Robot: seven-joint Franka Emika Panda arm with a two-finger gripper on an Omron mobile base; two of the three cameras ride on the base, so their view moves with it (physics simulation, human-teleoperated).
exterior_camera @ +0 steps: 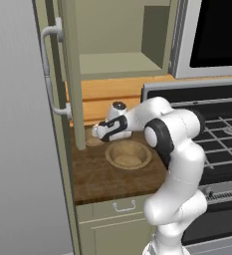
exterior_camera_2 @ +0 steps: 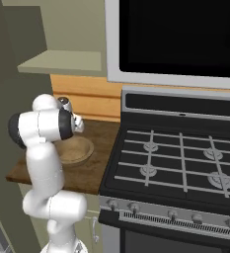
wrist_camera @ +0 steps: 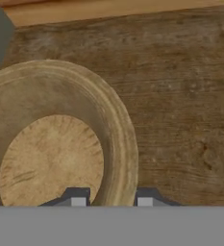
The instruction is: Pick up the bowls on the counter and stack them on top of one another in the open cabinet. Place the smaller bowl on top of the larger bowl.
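White jointed robot arm folded at the elbow, forearm reaching left and down. Its two-finger tool points downward, dark fingertips drawn close, one either side of a rim.

We see the smaller bowl, tan wood, upright on the counter at far left; the larger bowl sits upright just right, nearer.
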